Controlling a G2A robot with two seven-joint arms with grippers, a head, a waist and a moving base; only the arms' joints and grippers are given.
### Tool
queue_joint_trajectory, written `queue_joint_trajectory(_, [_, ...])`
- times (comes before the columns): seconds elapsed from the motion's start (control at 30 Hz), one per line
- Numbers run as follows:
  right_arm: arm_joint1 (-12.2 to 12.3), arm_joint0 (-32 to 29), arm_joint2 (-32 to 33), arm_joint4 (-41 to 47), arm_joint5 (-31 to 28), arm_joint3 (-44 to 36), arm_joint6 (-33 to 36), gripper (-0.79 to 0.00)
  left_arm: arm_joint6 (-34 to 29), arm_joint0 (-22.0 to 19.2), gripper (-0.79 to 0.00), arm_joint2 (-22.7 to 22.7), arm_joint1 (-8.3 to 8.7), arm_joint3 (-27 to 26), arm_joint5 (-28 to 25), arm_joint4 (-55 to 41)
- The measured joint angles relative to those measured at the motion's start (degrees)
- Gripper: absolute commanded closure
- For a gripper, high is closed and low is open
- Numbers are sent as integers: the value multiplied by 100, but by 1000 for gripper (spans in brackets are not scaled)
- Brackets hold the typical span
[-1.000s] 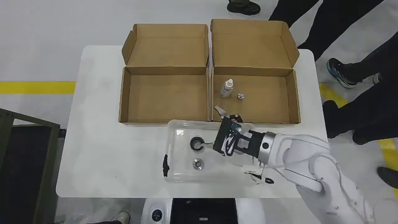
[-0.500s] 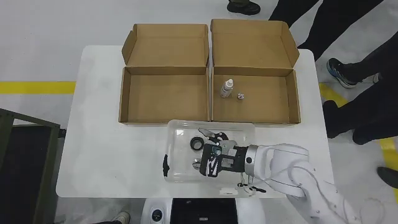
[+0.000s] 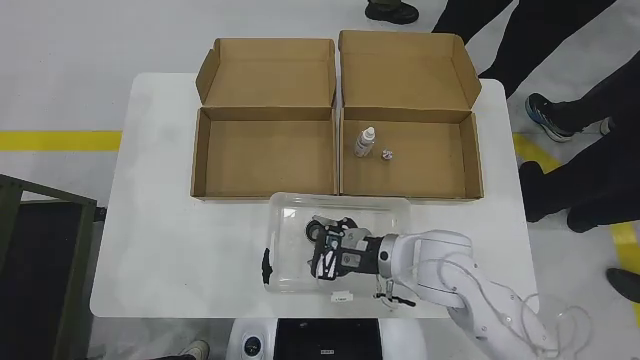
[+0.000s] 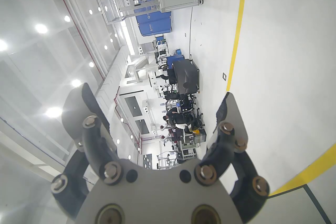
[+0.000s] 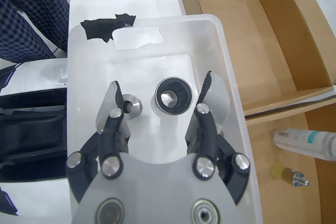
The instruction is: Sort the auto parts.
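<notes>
right hand [image 5: 162, 78] spread, well above bin [image 5: 229, 64]

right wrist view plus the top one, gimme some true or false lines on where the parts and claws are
1. The right claw is open over the clear bin. True.
2. The black ring lies in a cardboard box. False: the black ring lies in the clear bin, beside a silver disc.
3. The bottle is in the right box. True.
4. The small metal part shares the bin with the ring. False: it lies in the right box, near the bottle.
5. The left claw is shut on a part. False: it is open and holds nothing.
</notes>
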Motion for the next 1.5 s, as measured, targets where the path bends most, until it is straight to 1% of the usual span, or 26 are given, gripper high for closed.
queue_joint_trajectory(0.1, [-28,73,-92,-42,93,152,-18,-539,0,0,-785,0,0,0,0,0])
queue_joint_trajectory(0.27, [-74,151,-207,-102,330,335,-43,-548,0,0,-785,0,0,0,0,0])
queue_joint_trajectory(0.47, [-123,284,-311,-182,464,531,-100,-548,0,0,-785,0,0,0,0,0])
queue_joint_trajectory(0.83, [-215,486,-542,-284,531,934,-156,-533,0,0,-785,0,0,0,0,0])
queue_joint_trajectory(1.0, [-240,509,-579,-257,543,1059,-150,-517,0,0,-785,0,0,0,0,0])
queue_joint_trajectory(1.07, [-247,513,-580,-227,545,1086,-149,-496,0,0,-785,0,0,0,0,0])
queue_joint_trajectory(1.1, [-250,516,-580,-213,545,1100,-149,-474,0,0,-785,0,0,0,0,0])
queue_joint_trajectory(1.17, [-259,528,-582,-182,551,1147,-155,-391,0,0,-785,0,0,0,0,0])
queue_joint_trajectory(1.27, [-280,557,-603,-116,562,1234,-165,-332,0,0,-785,0,0,0,0,0])
queue_joint_trajectory(1.37, [-303,599,-630,-42,571,1310,-171,-194,0,0,-785,0,0,0,0,0])
queue_joint_trajectory(1.4, [-309,611,-636,-22,570,1326,-172,-117,0,0,-785,0,0,0,0,0])
queue_joint_trajectory(1.47, [-321,633,-640,27,574,1360,-178,-3,0,0,-785,0,0,0,0,0])
queue_joint_trajectory(1.5, [-326,639,-640,47,581,1371,-182,0,0,0,-785,0,0,0,0,0])
